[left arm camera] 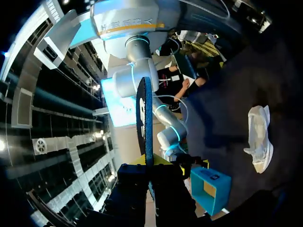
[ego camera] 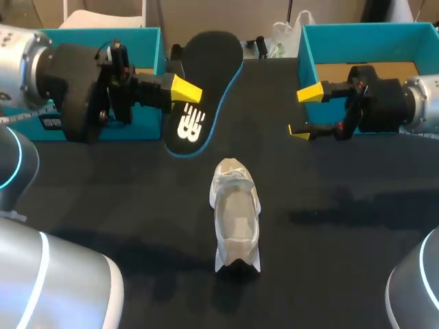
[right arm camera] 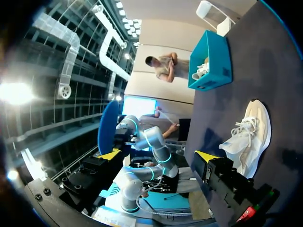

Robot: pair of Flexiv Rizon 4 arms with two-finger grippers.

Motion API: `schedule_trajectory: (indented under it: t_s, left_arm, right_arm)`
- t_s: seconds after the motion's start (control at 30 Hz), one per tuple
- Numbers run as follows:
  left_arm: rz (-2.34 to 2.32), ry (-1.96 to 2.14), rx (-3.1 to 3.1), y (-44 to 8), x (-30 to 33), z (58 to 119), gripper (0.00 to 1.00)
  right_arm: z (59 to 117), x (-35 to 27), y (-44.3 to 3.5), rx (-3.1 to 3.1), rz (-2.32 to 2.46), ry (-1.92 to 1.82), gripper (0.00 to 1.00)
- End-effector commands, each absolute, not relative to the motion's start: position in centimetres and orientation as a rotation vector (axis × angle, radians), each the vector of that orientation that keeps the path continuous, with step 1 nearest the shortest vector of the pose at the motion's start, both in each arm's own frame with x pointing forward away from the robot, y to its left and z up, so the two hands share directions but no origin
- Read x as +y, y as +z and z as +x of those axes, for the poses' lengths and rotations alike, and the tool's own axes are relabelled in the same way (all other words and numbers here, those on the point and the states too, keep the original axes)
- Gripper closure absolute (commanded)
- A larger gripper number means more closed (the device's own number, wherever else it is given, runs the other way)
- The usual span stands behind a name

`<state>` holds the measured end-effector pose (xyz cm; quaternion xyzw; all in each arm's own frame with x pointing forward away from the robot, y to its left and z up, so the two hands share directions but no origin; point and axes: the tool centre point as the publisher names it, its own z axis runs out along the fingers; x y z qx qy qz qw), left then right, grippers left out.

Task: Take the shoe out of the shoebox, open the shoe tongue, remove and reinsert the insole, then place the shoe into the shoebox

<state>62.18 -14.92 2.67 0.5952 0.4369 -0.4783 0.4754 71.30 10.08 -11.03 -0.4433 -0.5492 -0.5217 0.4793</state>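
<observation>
On the worktop (ego camera: 343, 240), dead centre, lies the shoe (ego camera: 235, 216). At eleven o'clock from it, the left hand (ego camera: 186, 92) is clamped on the insole (ego camera: 214, 65); at two o'clock the right hand (ego camera: 305, 112) hangs, fingers apart.

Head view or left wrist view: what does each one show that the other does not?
Only the head view shows the insole's broad black face with its white logo face-on, and two teal shoeboxes, the left shoebox and the right shoebox. Only the left wrist view shows the insole edge-on, a thin blue strip rising from between the left jaws. Both show the white shoe lying on the dark table, apart from the insole.
</observation>
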Motion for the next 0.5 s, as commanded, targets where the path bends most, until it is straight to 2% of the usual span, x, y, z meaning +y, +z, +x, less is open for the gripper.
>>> schedule_trajectory:
  t_s: [0.03, 0.5]
  left_arm:
    - [1.439, -1.023, 0.959, 0.7, -15.2, 62.0, 1.00]
    - [1.453, -0.970, 1.069, -6.5, -15.7, 66.4, 1.00]
  right_arm:
    - [71.3, 10.2, -11.0, -1.340, -1.084, -1.273, 0.00]
    - [71.3, 10.2, -11.0, -1.340, -1.084, -1.273, 0.00]
